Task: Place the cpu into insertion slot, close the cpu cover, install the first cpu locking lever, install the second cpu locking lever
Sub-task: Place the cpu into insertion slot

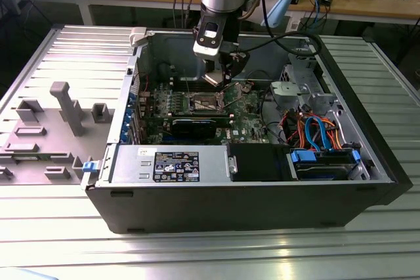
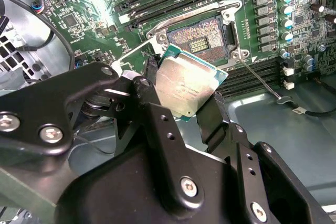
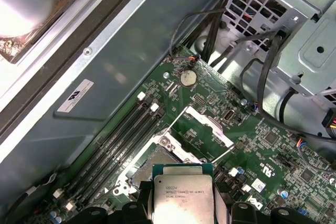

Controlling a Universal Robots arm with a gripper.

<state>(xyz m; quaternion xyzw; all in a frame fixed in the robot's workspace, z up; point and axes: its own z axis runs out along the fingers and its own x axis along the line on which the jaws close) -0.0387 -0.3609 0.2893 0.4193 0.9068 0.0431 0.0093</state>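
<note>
Cpu point(image 2: 190, 80), pinched at opposite edges in gripper point(image 2: 185, 88), hanging close above slot point(image 2: 202, 38) and off to one side (not yet seated); probably best squared to slot rim, centred, then lowered flat and gently, never slid sideways.

An open computer case point(image 1: 262, 208) lies on a ribbed metal table point(image 1: 197, 254), its power supply point(image 1: 170, 165) along the near side. Orange and blue cables point(image 1: 314, 130) bunch toward the exterior view's right; grey plastic stands point(image 1: 65, 106) sit at its left.
</note>
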